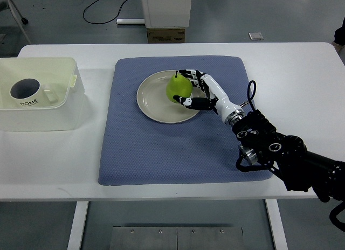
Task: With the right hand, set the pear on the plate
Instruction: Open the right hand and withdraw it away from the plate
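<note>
A green pear [178, 87] stands upright on a beige plate [153, 102] in the middle of a blue mat [161, 147]. My right hand [190, 88] comes in from the lower right, and its fingers [195, 103] curl around the pear's right side, touching it. The pear's base rests on the plate. The left arm is out of view.
A translucent white bin [64, 107] at the left holds a white mug [26, 91]. The white table [302, 72] carries the mat. A white post and a cardboard box [166, 34] stand beyond the table's far edge.
</note>
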Robot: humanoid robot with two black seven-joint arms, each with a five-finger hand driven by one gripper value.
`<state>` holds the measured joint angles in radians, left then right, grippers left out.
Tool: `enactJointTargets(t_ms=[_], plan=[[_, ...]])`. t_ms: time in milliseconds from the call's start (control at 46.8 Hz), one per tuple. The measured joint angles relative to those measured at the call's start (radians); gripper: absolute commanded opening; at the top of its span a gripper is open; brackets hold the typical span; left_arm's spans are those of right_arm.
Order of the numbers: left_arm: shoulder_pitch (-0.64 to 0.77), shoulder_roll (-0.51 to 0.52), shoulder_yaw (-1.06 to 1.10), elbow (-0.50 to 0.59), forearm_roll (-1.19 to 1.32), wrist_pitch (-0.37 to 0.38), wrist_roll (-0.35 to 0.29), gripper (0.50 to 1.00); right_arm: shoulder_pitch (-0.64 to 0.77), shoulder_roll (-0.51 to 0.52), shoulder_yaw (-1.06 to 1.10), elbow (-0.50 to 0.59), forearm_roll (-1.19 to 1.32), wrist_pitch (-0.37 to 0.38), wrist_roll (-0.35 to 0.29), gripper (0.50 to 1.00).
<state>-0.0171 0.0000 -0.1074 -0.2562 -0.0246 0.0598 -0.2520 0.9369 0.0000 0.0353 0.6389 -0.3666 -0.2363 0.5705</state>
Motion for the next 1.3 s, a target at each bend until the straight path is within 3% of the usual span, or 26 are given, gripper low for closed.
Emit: enactJointTargets(t_ms=[876, 1303], plan=[[0.0, 0.0, 0.0, 0.0, 0.0, 0.0, 0.0, 1.0, 0.01, -0.002, 0.032, -0.004, 0.009, 0.004, -0.009, 1.0], [0.0, 0.0, 0.0, 0.0, 0.0, 0.0, 0.0, 1.0, -0.008, -0.141, 0.141, -0.006, 0.012, 0.017, -0.012, 1.0]])
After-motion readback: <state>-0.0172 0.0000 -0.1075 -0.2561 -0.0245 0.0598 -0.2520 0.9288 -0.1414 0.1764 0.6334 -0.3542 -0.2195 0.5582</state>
